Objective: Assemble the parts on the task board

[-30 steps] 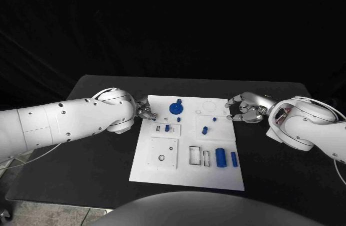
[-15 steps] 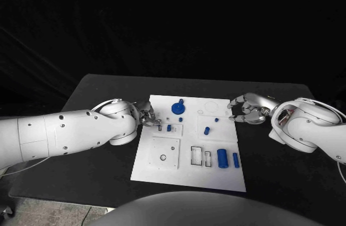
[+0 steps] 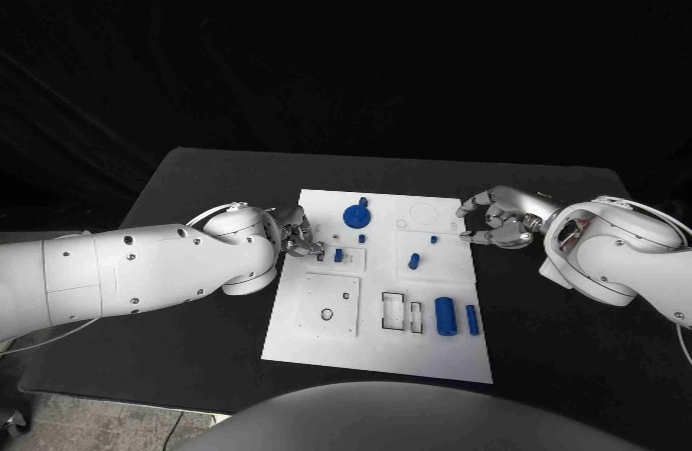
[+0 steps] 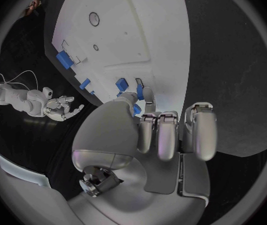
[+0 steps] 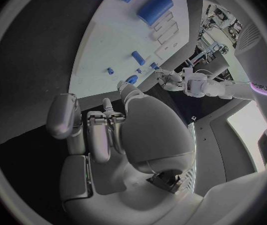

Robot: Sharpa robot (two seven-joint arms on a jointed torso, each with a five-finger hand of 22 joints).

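Presently, left hand [image 3: 293, 233] fingertips touch a small blue part [image 3: 338, 255] near the task board's [image 3: 378, 346] left edge, apparently seating it; right hand [image 3: 490, 221] hovers, curled and empty, at the right edge. Next: press straight down.

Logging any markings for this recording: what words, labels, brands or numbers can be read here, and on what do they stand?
"sharpa": purple lettering, partly cut off, on a white robot casing at the rim of the right wrist view.
No readable text on the task board, the blue parts or either hand.
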